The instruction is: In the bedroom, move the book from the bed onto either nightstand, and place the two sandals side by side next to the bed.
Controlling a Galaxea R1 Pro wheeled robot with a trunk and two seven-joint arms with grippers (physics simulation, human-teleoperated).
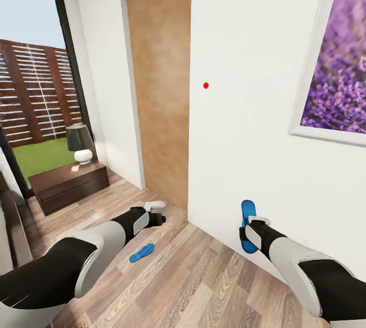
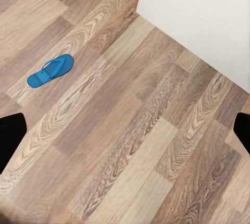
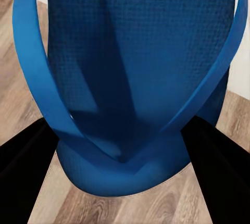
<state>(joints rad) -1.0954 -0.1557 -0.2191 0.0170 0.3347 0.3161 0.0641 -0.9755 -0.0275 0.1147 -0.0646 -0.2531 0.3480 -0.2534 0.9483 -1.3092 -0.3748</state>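
1. One blue sandal [image 1: 248,226] held upright in the right gripper [image 1: 252,226], close to the white wall [image 1: 244,114]; in the right wrist view, sole and straps [image 3: 130,78] between the two dark fingers [image 3: 221,172], top cut off.
2. Other sandal [image 1: 141,253] flat on the plank floor [image 1: 203,277], below the left gripper [image 1: 155,211], apart from it.
3. Left gripper spread wide and empty, fingertips [image 2: 10,135] barely at the wrist view's edges.
4. Beyond: wooden door [image 1: 160,89], dark cabinet [image 1: 68,185] with lamp [image 1: 80,144], picture [image 1: 338,63] cut off, bed frame [image 1: 12,226] barely seen at the edge.
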